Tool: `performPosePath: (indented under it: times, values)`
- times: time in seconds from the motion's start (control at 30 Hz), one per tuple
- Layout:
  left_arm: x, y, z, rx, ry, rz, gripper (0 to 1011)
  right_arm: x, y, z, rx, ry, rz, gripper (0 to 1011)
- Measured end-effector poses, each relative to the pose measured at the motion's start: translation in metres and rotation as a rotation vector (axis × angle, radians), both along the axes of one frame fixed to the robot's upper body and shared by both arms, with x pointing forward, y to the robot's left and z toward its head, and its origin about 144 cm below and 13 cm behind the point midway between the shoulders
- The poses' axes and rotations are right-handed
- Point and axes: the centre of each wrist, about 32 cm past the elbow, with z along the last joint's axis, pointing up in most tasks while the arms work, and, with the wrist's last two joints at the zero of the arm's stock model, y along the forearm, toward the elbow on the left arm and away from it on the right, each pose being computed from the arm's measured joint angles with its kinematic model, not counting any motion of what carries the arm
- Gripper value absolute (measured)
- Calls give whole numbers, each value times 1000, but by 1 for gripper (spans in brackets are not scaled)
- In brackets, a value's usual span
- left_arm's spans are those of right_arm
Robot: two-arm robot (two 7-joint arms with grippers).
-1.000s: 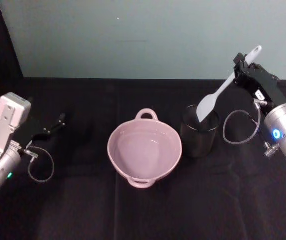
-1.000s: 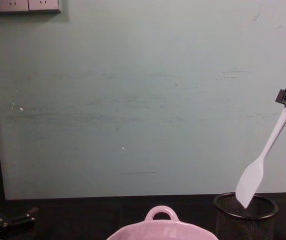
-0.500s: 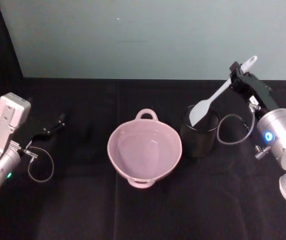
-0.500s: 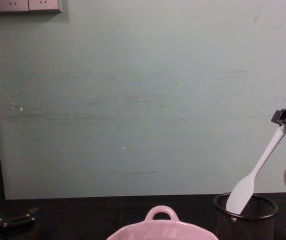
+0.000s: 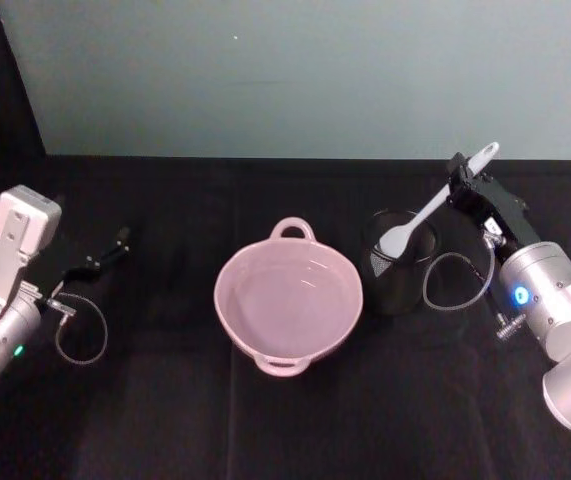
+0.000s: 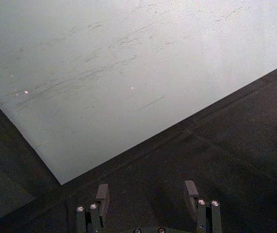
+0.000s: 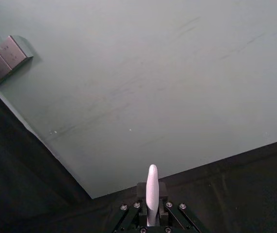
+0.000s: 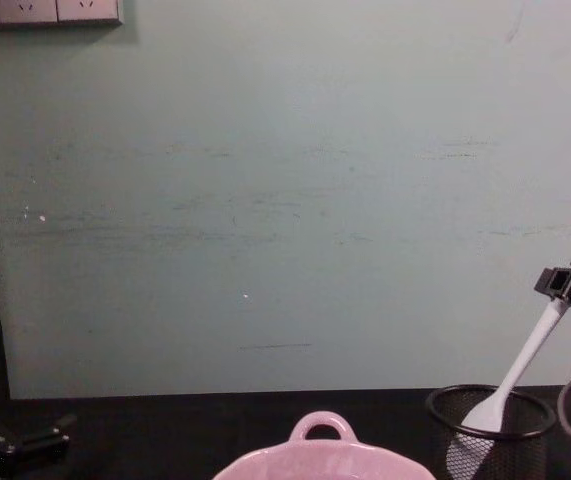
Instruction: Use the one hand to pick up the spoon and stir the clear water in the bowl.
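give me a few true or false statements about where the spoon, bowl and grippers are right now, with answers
1. The right gripper is shut on the spoon near its handle end. True.
2. The spoon's scoop end is in the pink bowl. False: it is inside the black wire-mesh cup, to the bowl's right.
3. The left gripper is shut on the bowl's loop handle. False: it is open and holds nothing, off to the bowl's left over the black table.
4. The spoon leans, handle end up and to the right. True.
5. The mesh cup lies tipped on its side. False: it stands upright beside the bowl.
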Motion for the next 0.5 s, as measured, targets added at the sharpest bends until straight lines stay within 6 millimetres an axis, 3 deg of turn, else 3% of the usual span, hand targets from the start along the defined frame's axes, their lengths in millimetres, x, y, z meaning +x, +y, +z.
performPosePath:
  times: [0.5]
  values:
    - [0, 0, 0, 0, 0, 0, 1011, -4, 2, -10, 19, 53, -9, 127]
